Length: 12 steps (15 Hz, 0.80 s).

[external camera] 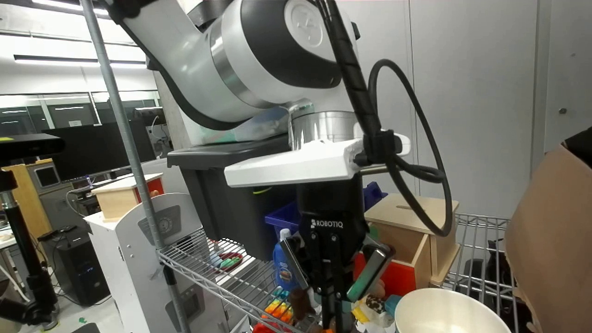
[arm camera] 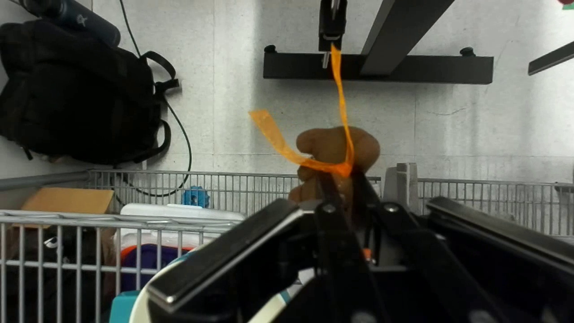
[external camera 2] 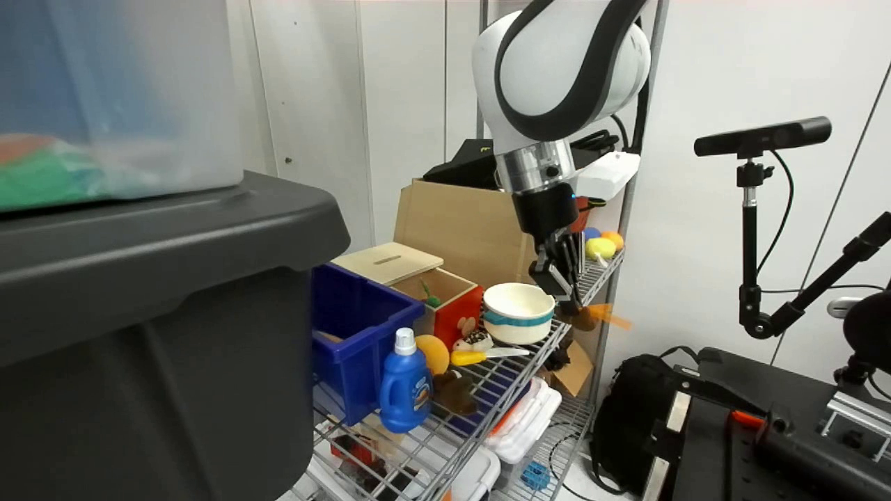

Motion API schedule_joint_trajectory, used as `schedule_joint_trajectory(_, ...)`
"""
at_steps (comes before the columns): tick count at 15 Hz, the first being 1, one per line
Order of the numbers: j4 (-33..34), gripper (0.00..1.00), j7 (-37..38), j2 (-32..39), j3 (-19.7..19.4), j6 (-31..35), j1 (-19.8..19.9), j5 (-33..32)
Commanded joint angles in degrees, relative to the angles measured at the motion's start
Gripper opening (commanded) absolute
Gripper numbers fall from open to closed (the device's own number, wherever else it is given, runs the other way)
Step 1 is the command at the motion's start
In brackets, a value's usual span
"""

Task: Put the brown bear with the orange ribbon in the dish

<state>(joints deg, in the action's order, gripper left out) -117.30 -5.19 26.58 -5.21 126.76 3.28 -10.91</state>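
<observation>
Brown bear with the orange ribbon [arm camera: 327, 146]: wrist view finds it pinched between the fingers of the gripper [arm camera: 344, 186], ribbon tails [arm camera: 272, 133] loose, floor [arm camera: 242, 98] below. In an exterior view, it hangs just beside the dish [external camera 2: 518, 300], not over it. In an exterior view, the dish [external camera: 451, 310] is cut by the lower edge; the bear is too hidden to assess. Step in hand, as judged: transport; grasp made, placement outstanding. Next move calls for lifting clear of the dish's rim, shifting across, lowering and releasing; loose tails may snag.
</observation>
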Motion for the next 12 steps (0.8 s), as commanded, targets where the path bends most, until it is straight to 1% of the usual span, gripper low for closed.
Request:
schedule_joint_trajectory(1,-1.5,0.03,1.7,-2.7,-1.3,-1.1,-0.1,-2.2)
schedule_joint_trajectory(12,2.1,0.03,0.5,-0.8,-2.9,-2.6,1.1,-4.1)
